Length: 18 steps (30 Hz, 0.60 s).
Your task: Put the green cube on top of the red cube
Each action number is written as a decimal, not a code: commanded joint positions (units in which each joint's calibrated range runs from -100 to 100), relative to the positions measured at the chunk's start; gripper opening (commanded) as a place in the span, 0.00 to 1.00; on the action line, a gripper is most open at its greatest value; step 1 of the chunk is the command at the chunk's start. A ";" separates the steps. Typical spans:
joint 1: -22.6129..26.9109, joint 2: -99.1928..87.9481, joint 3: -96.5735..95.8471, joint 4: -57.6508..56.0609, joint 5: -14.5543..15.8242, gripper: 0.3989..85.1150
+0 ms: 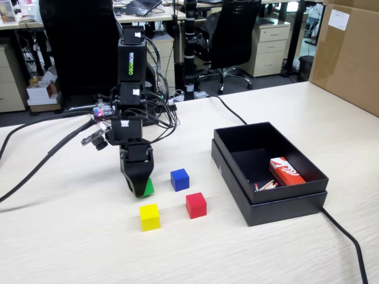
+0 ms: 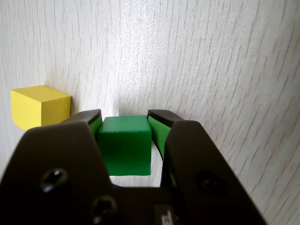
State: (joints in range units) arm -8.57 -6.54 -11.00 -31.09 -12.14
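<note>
And the gripper (image 2: pixel 124 123) is right down at the table (image 1: pixel 71 236) now, jaws drawn in against both sides of the green cube (image 2: pixel 125 144). The wrist view shows it best: green pads flush on the left and right faces, no gap showing. From the fixed view only a sliver of that cube peeks out beside the black finger, low at the tabletop, and I can't quite tell whether it rests on the wood or has cleared it.

So this looks like the grasp step, pick secured and the carry not yet begun. The red cube (image 1: pixel 196 205) sits a little way off to the right in the fixed view, nearer the camera, with the blue cube (image 1: pixel 179 179) between and behind, and the yellow cube (image 1: pixel 150 216) just beside the gripper. The next move, I'd say, calls for a straight lift to clear the neighbours, a short swing right, then a square, level descent before the jaws part.

Over on the right, the black box (image 1: pixel 278 207) stands open, nested on what seems to be its own lid. Inside: a red-and-white matchbox (image 1: pixel 286 171) and a few loose matches (image 1: pixel 266 185) at its front corner.
</note>
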 commanded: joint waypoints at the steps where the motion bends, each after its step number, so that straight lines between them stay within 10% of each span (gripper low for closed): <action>1: 0.29 -4.99 0.30 -0.58 0.15 0.02; 18: 5.13 -21.52 6.56 -0.58 8.35 0.02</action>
State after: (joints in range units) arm -4.42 -26.34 -11.73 -31.24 -5.10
